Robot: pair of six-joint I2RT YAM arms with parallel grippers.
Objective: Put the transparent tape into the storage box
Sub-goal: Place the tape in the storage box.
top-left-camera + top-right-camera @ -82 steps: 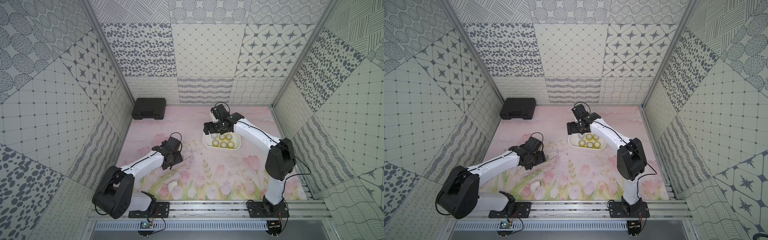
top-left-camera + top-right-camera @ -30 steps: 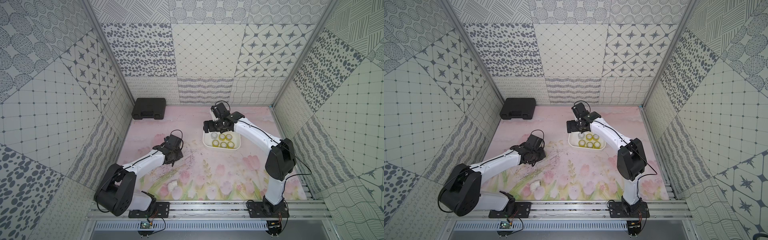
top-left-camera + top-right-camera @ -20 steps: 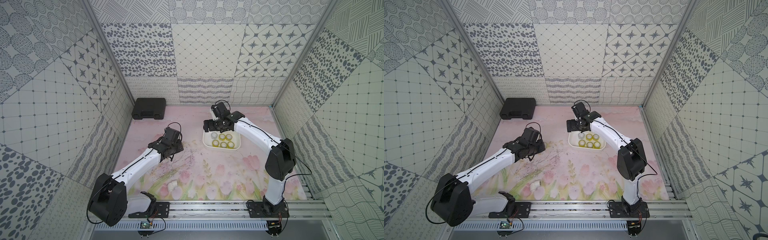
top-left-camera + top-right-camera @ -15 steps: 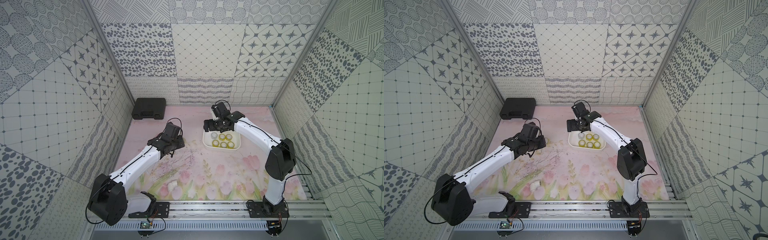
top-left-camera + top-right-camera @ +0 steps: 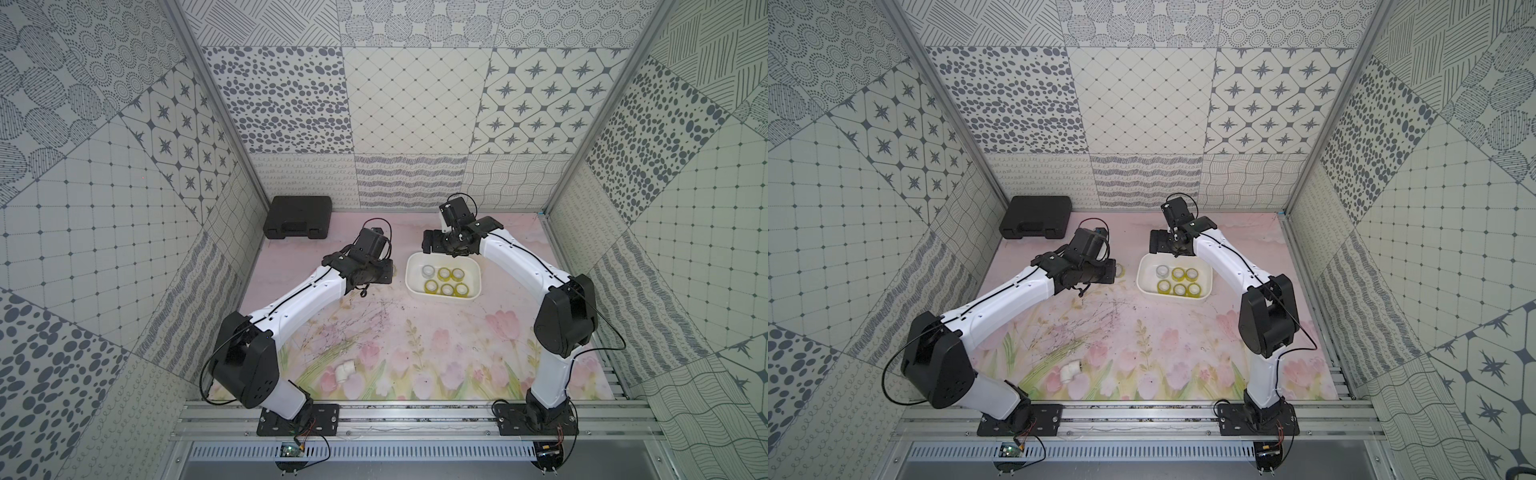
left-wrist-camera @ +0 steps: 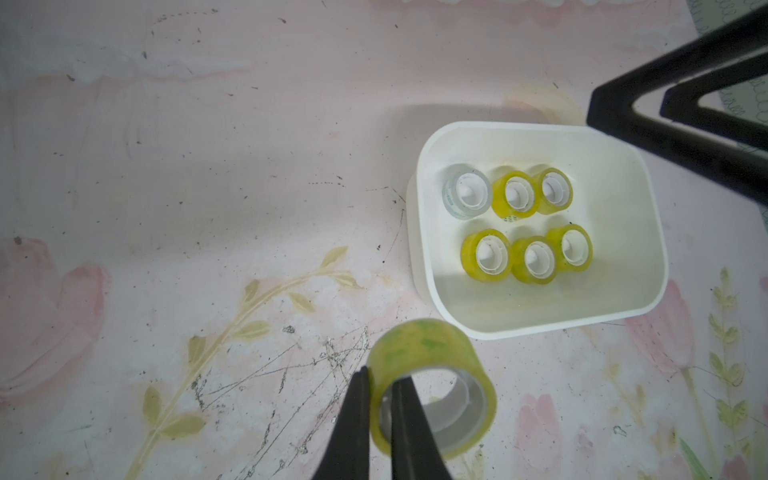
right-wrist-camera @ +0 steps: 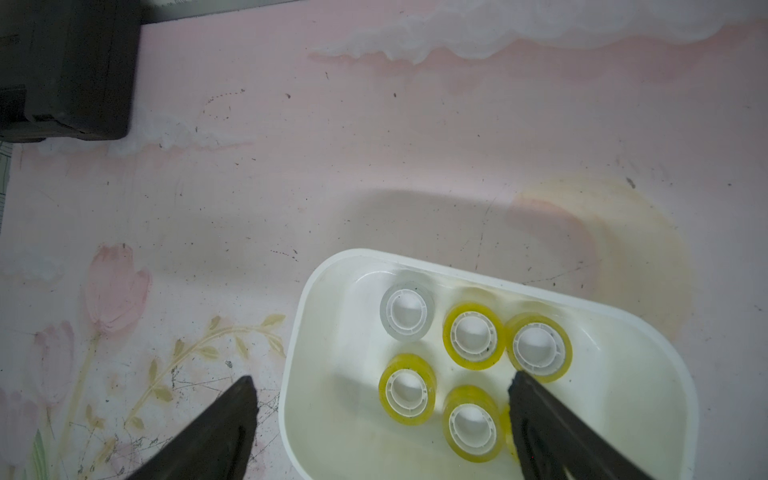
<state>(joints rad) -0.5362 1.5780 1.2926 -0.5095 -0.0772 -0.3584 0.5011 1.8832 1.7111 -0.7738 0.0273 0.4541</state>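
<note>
Above the floral mat [image 6: 208, 166], left fingers [image 6: 349, 436] partly hide held tape [image 6: 432, 353].

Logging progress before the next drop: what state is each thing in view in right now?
left gripper, shut on the held tape roll
held tape roll, pinched through its wall, outside the storage box
right gripper, open, empty
storage box, upright, open-topped
six rolls, lying flat inside the box, two rows
black case, closed
pipe elbow, lying loose
</note>
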